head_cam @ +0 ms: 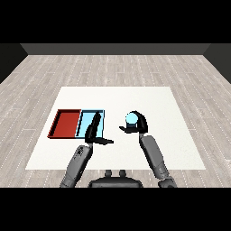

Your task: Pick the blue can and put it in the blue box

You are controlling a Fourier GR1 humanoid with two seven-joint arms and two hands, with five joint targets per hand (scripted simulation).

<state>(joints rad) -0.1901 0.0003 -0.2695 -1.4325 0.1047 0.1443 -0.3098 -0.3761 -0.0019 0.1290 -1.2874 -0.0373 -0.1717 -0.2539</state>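
- The blue can (131, 119) sits inside the right hand (137, 125), whose fingers curl round it; it appears to stand upright, its pale top facing up.
- Can and hand are over the white worktop (180, 144), to the right of the blue box (102, 116) and apart from it, with a strip of bare worktop between.
- The coming move turns on this: the box lies to the can's left, so the right hand would need to carry it sideways that way.
- The left hand (93, 131) reaches over the right part of the blue box, fingers straight and holding nothing; it may hinder the placing.
- The red tray (60, 122) lies further left, touching the blue box.
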